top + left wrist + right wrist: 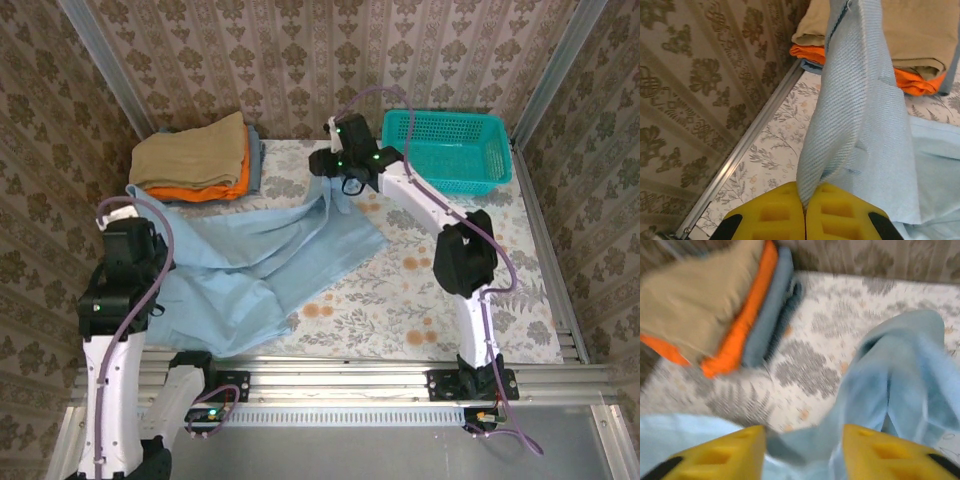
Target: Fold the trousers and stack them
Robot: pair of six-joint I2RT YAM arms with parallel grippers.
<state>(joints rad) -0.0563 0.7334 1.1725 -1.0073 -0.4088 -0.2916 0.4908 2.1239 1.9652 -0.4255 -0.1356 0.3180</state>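
Pale-blue trousers (pixel 250 270) look soft and limp, best taken at corners; left gripper (pixel 805 202) pinches them, right gripper (pixel 802 447) gapes over 1 fold.

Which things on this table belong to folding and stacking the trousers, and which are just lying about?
Job in hand:
trousers
left end effector, shut on them
right end effector, open, with their cloth between its fingers
tan garment, in the stack
orange garment, in the stack under the tan one

Lying about:
basket
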